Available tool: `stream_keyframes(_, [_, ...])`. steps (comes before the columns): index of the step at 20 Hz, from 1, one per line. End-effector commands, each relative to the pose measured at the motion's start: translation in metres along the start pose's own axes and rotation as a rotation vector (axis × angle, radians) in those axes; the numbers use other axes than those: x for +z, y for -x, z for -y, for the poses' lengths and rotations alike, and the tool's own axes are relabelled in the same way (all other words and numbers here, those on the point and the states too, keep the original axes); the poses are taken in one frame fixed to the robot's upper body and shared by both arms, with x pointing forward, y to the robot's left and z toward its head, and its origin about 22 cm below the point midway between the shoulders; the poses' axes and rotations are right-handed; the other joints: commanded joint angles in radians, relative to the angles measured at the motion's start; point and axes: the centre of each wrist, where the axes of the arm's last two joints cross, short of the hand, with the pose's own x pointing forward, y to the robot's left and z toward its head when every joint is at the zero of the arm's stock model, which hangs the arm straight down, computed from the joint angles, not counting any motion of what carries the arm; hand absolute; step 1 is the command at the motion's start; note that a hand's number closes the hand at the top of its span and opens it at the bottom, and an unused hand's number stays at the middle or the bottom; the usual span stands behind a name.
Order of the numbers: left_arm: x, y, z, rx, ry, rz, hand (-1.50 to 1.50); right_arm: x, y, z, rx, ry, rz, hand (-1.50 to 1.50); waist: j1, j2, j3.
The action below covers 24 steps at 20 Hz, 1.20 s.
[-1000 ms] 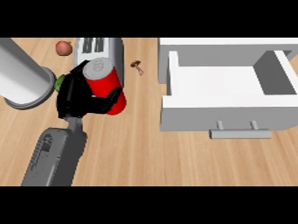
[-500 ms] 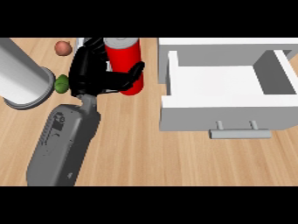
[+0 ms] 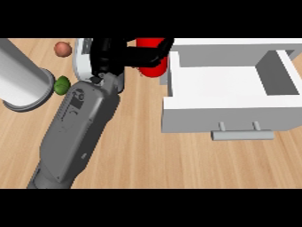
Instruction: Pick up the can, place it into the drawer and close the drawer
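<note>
From the head view, the left hand has its fingers curled round the red can, which is up off the desk and just left of the open drawer. So it looks like the carry step, with the drop-in and closing not yet done. Next I'd guess it needs to swing right over the drawer wall before letting go. The fingers hide most of the can, so I can't tell its tilt, and the right hand isn't in view.
</note>
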Motion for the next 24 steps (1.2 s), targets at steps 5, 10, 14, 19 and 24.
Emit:
stream_keyframes(5, [-0.023, -0.015, 0.044, -0.027, 0.007, -0.007, 1.50, 0.005, -0.006, -0.002, 0.004, 0.017, 0.007, -1.50, -0.008, 0.000, 0.000])
stream_keyframes(10, [-0.033, -0.034, 0.079, -0.033, -0.013, -0.018, 1.50, 0.002, 0.000, 0.002, -0.002, -0.020, 0.011, -1.50, -0.018, 0.002, 0.000])
stream_keyframes(14, [-0.043, -0.008, 0.072, -0.057, -0.007, -0.015, 1.50, 0.004, 0.010, 0.002, -0.021, -0.027, 0.026, -1.50, -0.031, 0.006, 0.001])
stream_keyframes(19, [-0.047, -0.032, 0.101, -0.049, 0.005, -0.018, 1.50, 0.000, -0.007, -0.001, 0.011, -0.017, 0.020, -1.50, -0.034, 0.005, 0.000])
stream_keyframes(24, [-0.043, -0.016, 0.108, -0.084, -0.025, -0.042, 1.50, 0.005, -0.006, -0.007, -0.021, -0.030, 0.014, -1.50, -0.064, 0.007, 0.001])
